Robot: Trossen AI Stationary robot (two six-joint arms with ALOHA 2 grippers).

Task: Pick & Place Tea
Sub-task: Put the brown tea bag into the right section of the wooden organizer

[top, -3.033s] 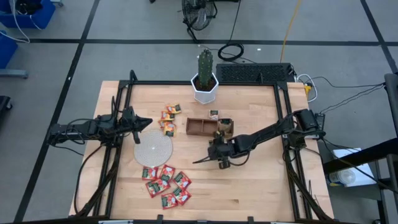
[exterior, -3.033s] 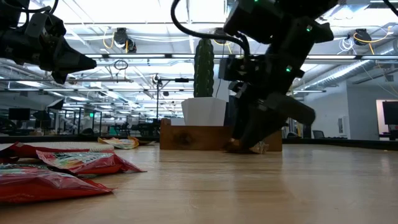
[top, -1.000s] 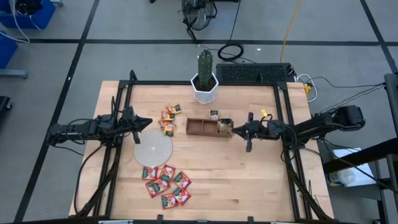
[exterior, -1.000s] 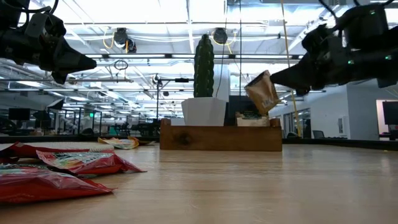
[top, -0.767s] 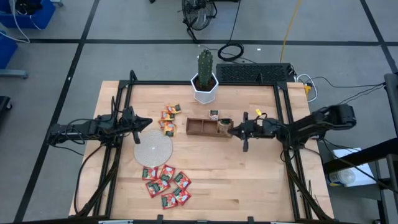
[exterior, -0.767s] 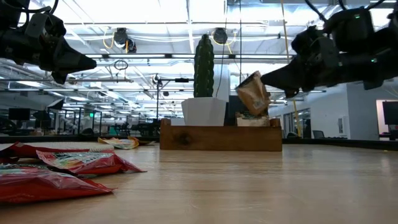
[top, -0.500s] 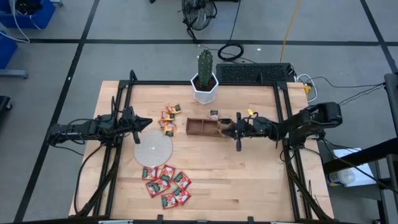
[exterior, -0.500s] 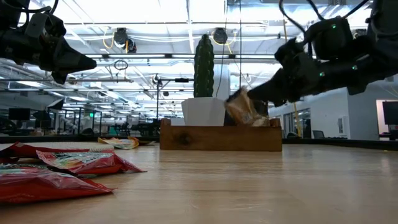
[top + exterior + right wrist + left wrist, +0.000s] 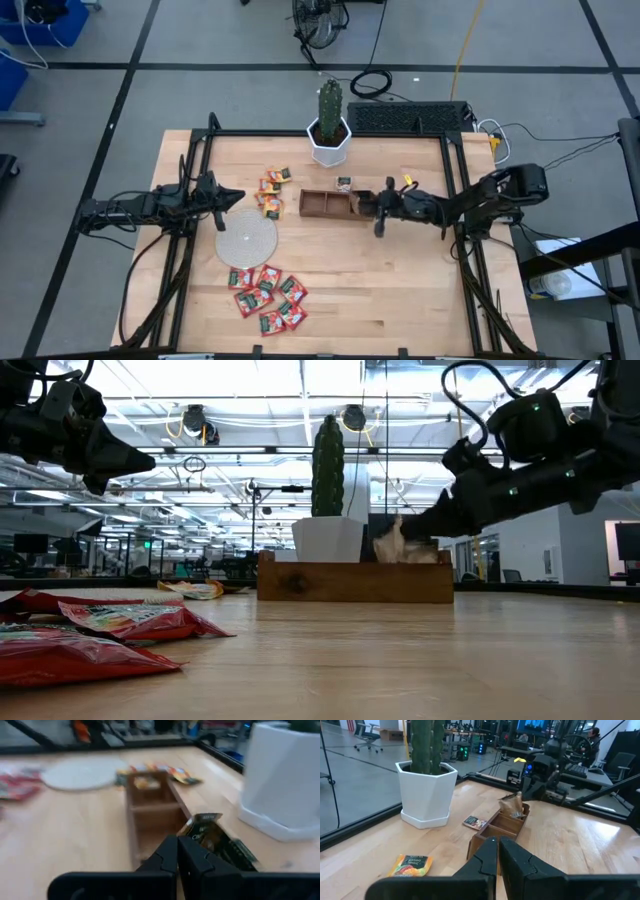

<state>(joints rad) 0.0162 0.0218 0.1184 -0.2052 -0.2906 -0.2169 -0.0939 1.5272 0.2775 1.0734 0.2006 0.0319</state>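
While pinched by one corner in the shut right end effector (image 9: pixel 377 208) above the tray (image 9: pixel 322 204), tea sachet (image 9: pixel 212 837): light, limp, best gripped at an edge.

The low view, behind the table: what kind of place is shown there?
Probably a large open workshop or robotics lab. Exposed ceiling pipes and strip lights run overhead, monitors glow in the background, and office chairs stand on a bare floor in the left wrist view.
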